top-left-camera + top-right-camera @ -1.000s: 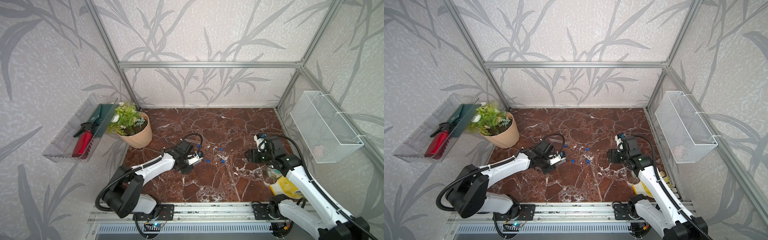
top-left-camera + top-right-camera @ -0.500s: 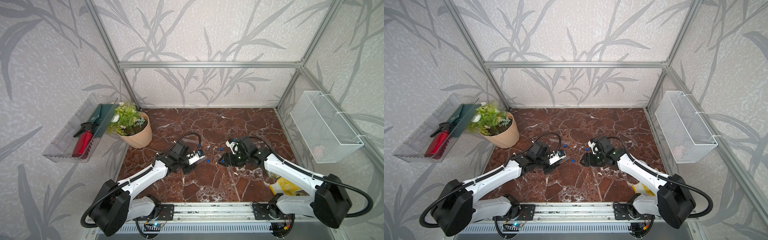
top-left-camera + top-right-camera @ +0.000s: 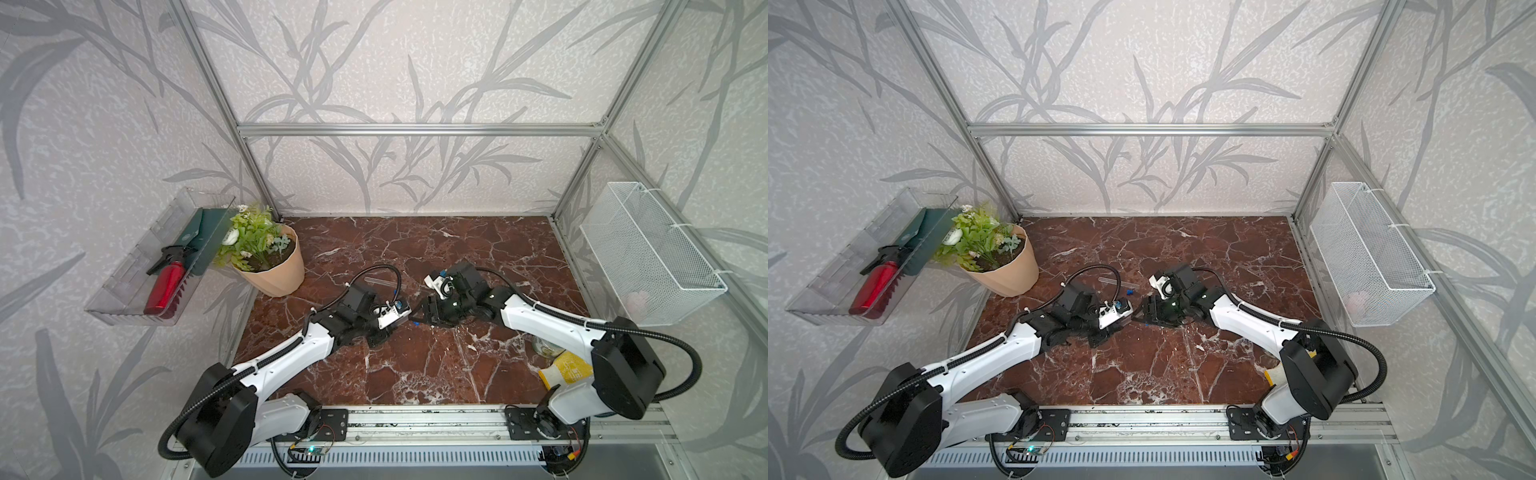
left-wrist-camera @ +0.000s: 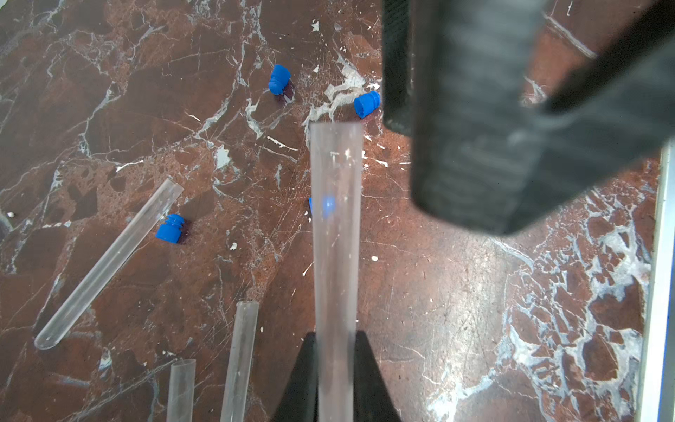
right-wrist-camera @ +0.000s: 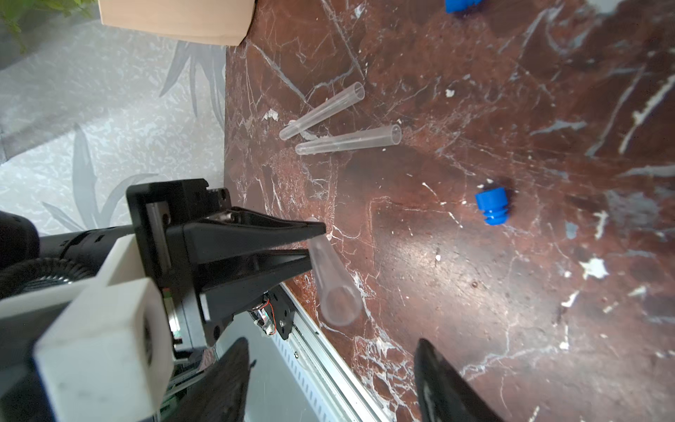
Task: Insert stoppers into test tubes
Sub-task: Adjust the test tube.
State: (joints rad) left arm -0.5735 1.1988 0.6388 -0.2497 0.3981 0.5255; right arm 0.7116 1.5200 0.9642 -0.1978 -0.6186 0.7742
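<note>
— Swinging in from its own side, the right gripper (image 5: pixel 330 343) now sits nose to nose with the left gripper (image 5: pixel 314 244) over the middle of the table (image 5: pixel 475 292)
— And its fingers?
— Apart, nothing between them. The left gripper is clamped on a tube (image 5: pixel 334 281), open mouth turned towards the newcomer
— So no plug in hand yet?
— None. The blue stoppers (image 4: pixel 280 79) lie loose on the marble, and the nearest stopper (image 4: pixel 366 104) sits just past the held tube's mouth
— What does that swing buy us?
— Reach, I'd say. A second ago the right arm was well off to the side; now it looks placed to pinch a plug and press it in. Spare tubes (image 4: pixel 109 263) lie unplugged on the marble, so this reads as the first of the lot
</note>
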